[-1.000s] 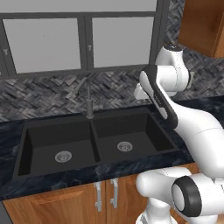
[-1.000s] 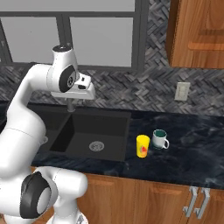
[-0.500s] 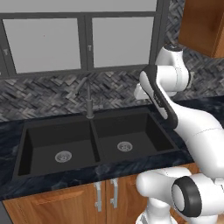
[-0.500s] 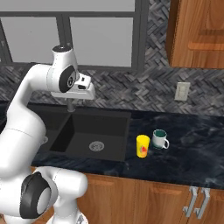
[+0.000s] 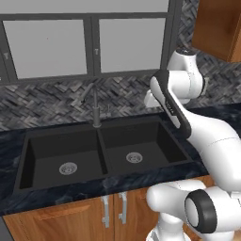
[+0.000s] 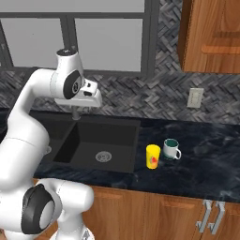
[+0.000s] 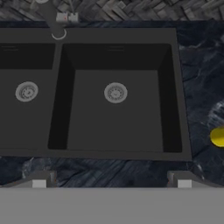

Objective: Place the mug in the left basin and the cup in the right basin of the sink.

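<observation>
Gripper [image 7: 111, 181] jaws are seen spread wide in the hand view, one fingertip at lower left and one at lower right of the frame, with nothing between them and nothing touched. In the right base view the gripper [image 6: 91, 96] is held high at centre left, above the sink [image 6: 101, 123] and clear of its rim.

In the hand view, the sink [image 7: 109, 155] is looked down on. The right basin [image 7: 116, 113] is found at frame centre and the left basin [image 7: 22, 109] at the left edge, parted by a raised divider. Each basin holds a round steel drain and no other object. The faucet [image 5: 94, 106] stands at the back rim behind the divider, at centre left of the left base view.

The cup [image 6: 153, 156] is seen at centre of the right base view, upright on the dark countertop [image 6: 206, 164], just beside the sink's right edge. The mug [image 6: 171, 149] stands upright just right of the cup; whether they touch cannot be told. A sliver of the cup [image 7: 218, 136] shows at the right edge of the hand view. Open counter lies to the right of the mug, up to the wall socket [image 6: 195, 97].
</observation>
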Controlling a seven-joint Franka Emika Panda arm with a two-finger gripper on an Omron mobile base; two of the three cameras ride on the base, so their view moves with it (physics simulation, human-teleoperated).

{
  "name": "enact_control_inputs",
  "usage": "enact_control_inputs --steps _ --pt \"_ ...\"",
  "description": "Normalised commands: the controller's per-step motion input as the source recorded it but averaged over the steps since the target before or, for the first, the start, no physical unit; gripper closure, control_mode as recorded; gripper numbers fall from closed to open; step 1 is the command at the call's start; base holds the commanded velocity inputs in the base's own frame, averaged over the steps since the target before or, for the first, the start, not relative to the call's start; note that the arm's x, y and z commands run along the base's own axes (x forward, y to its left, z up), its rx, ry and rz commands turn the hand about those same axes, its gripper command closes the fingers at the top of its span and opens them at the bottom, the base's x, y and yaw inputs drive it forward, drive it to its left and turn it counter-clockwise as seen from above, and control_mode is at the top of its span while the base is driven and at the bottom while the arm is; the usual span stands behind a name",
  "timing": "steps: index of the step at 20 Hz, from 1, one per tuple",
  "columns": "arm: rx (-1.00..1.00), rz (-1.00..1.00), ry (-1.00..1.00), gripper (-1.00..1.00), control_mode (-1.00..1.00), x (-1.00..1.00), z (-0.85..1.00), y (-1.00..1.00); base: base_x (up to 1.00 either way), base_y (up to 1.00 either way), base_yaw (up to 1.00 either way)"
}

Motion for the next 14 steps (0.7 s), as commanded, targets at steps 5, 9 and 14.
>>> enact_control_inputs --steps 5,9,14 --pt "-0.03 -0.17 0.15 -1.00 -1.00 0.04 -0.01 -0.04 0.00 0.00 0.00" --pt "0.01 -0.29 0.07 -1.00 -1.00 0.00 0.09 -0.30 0.00 0.00 0.00" --pt "0.03 -0.27 0.08 -1.00 -1.00 -0.01 0.15 -0.35 0.00 0.00 0.00"
